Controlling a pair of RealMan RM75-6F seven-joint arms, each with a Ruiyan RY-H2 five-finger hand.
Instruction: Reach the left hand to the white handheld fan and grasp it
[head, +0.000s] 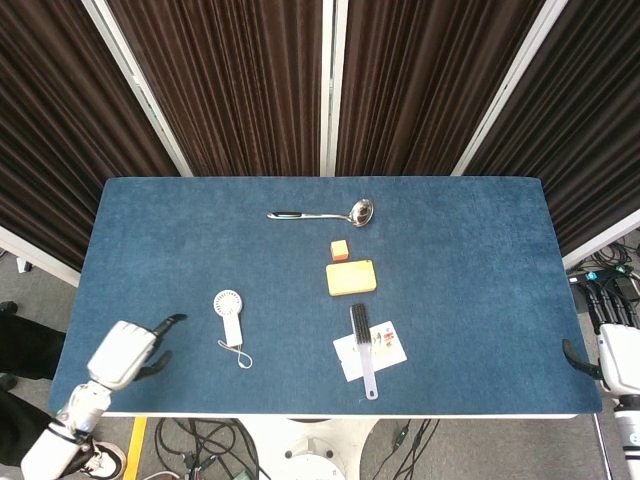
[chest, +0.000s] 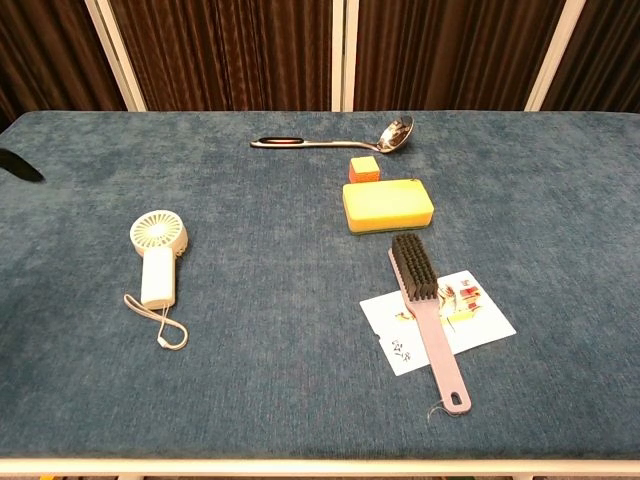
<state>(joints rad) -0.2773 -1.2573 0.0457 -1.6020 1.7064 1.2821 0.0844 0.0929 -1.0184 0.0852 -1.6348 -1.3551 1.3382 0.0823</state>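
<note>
The white handheld fan (head: 229, 315) lies flat on the blue table (head: 470, 250), left of centre, round head away from me and a wrist cord trailing from its handle. The chest view shows the fan (chest: 160, 256) at the left. My left hand (head: 127, 353) hovers over the table's front left corner, a little to the left of the fan and apart from it. It holds nothing and its dark fingers (head: 170, 320) point toward the fan. One dark fingertip (chest: 20, 165) shows at the chest view's left edge. My right hand (head: 613, 352) stays off the table's right edge, empty, fingers apart.
A metal ladle (head: 322, 214) lies at the back centre. Nearer are a small orange cube (head: 340, 248) and a yellow sponge (head: 351, 277). A long-handled brush (head: 364, 347) rests on a white card (head: 386, 343) near the front edge. Dark curtains hang behind the table.
</note>
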